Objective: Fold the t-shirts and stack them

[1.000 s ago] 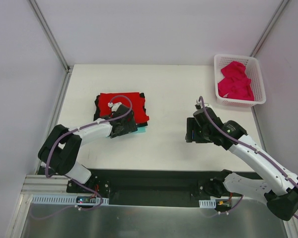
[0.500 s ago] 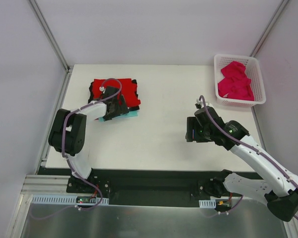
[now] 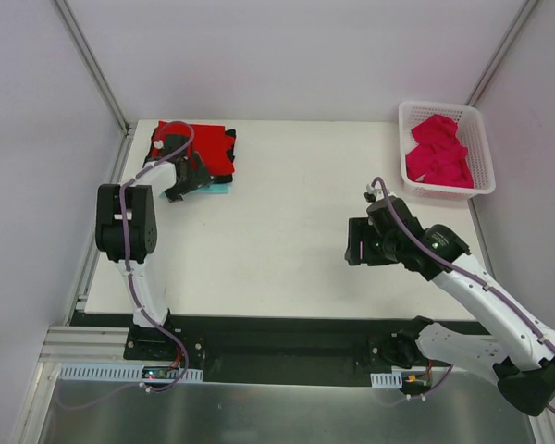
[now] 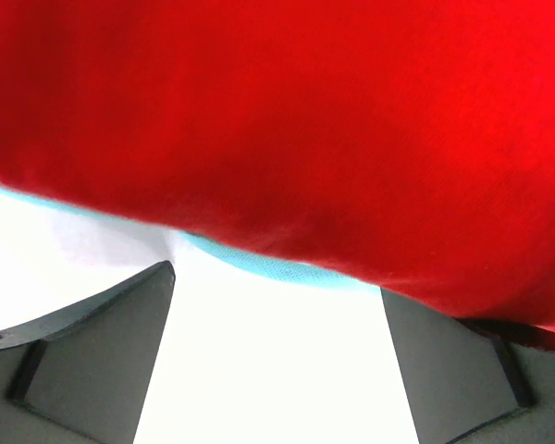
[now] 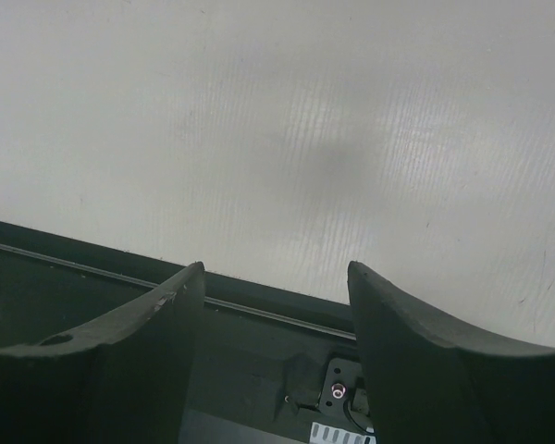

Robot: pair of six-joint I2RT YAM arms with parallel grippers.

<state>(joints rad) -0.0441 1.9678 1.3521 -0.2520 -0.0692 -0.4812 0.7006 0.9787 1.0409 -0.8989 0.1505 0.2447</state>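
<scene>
The red t-shirt (image 3: 211, 148) is seen at the far-left corner of the tabletop (image 3: 296, 213), beside the spread-apart left hand (image 3: 188, 176); the right hand (image 3: 357, 242) is also held apart.

Overhead and close left-wrist views share the red t-shirt (image 3: 213, 148).

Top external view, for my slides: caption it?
Left tool at the red-topped shirt stack, far-left corner; right tool above the table; pink shirts in the basket.
</scene>
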